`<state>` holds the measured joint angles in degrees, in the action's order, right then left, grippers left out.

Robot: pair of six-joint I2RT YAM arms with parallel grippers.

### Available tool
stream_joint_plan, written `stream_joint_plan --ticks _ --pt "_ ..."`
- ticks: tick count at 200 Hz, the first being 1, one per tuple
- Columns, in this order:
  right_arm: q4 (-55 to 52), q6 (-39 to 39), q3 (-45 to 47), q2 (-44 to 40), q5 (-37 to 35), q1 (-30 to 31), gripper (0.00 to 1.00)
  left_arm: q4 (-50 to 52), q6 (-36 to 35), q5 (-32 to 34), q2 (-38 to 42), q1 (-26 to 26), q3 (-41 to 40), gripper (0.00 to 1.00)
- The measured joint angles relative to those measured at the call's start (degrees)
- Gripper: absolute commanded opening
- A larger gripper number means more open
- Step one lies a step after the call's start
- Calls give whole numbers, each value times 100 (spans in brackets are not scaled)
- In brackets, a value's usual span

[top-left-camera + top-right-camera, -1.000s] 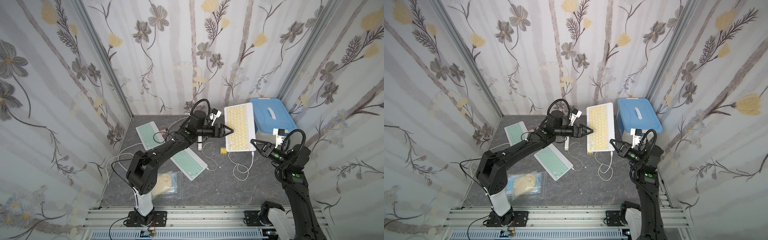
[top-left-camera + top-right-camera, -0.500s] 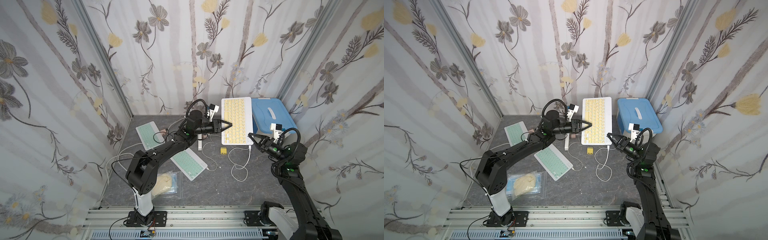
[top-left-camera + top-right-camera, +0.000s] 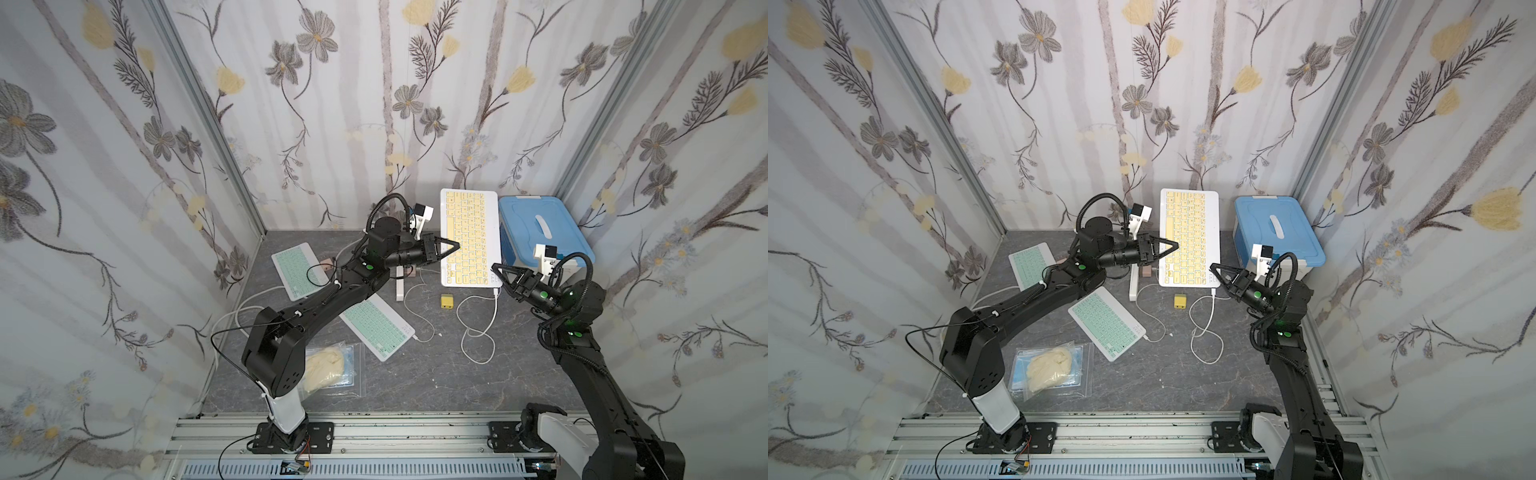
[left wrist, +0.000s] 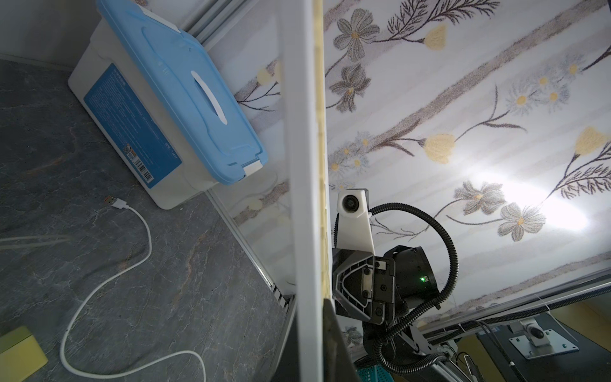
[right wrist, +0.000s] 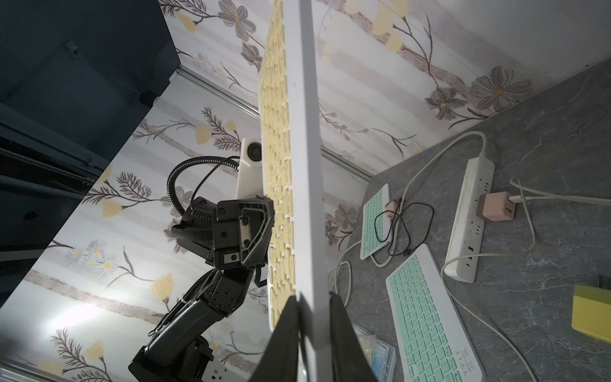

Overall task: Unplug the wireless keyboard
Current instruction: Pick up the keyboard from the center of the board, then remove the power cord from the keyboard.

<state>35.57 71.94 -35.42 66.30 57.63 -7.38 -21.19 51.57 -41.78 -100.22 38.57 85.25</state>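
Gripping the raised keyboard (image 3: 473,224), left tool (image 3: 456,246) has closed.

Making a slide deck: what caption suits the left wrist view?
Left gripper pinches the keyboard edge-on; beyond, a white cable and blue-lidded box.

Three keyboards: one white keyboard with yellow keys (image 3: 469,237) and two white keyboards with mint-green keys (image 3: 297,270) (image 3: 376,328). One white plastic box with a blue lid (image 3: 540,226). One white power strip (image 5: 469,218). Two pink charger cubes (image 5: 497,206) (image 5: 391,208). One small yellow block (image 3: 447,300). One clear plastic bag (image 3: 332,365).
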Motion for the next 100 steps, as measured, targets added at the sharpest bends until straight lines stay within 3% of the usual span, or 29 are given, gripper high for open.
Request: stream_joint_plan --ticks 25,46,100 --pt "63 -87 -7 94 7 -9 63 181 101 107 7 -164 76 0" --pt "107 -87 7 114 48 -9 67 173 389 201 -33 -345 83 0" --pt "608 -138 326 57 162 26 54 96 1161 254 -109 -437 85 0"
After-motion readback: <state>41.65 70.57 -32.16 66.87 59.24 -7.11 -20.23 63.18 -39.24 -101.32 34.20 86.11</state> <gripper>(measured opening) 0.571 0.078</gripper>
